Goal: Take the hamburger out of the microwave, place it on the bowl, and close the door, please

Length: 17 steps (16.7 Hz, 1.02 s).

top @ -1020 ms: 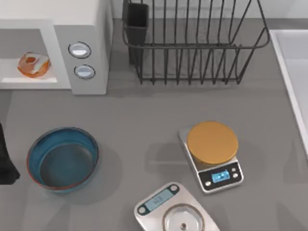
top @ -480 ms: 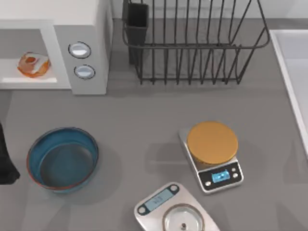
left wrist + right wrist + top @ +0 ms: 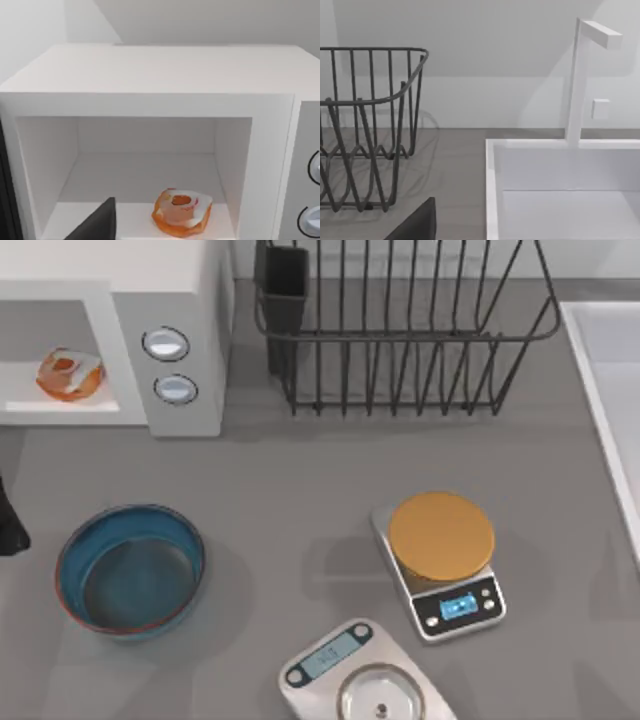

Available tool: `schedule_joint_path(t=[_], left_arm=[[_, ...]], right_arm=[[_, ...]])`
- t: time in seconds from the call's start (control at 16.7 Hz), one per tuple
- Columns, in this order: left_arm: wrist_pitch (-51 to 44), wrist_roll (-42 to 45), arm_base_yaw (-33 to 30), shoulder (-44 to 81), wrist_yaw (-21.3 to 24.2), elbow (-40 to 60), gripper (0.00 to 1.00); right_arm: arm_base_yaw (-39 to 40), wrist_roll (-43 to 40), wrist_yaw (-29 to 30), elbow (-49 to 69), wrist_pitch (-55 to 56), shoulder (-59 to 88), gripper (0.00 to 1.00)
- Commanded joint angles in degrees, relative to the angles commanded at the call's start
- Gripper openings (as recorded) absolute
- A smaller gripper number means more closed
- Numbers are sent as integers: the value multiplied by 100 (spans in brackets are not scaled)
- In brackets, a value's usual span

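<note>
Inside microwave (image 3: pixel 150 100), hamburger (image 3: pixel 181 211) beyond left end effector (image 3: pixel 97 225)

I can read no text anywhere from my station. The scale with the orange plate (image 3: pixel 441 537), at about four o'clock on the table, has a lit blue display (image 3: pixel 458 608) at the six-o'clock side of its plate, but its digits are too small for me to make out; the steel-plate scale (image 3: pixel 362 680), at six o'clock, has a pale display (image 3: pixel 329 655) at the eleven-o'clock side of its plate, and it is just as unreadable. The two knobs (image 3: pixel 166 343) on the microwave (image 3: pixel 190 280) at ten o'clock carry no marks I can read.
</note>
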Motion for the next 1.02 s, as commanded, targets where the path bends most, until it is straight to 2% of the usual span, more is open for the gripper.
schedule_joint_path(t=[0.78, 1.02], left_arm=[[3834, 78, 32, 8270, 171, 3080, 100], [4803, 97, 41, 10411, 214, 3859, 100]], right_arm=[[0, 0, 0, 0, 0, 0, 100], [0, 0, 0, 0, 0, 0, 100]])
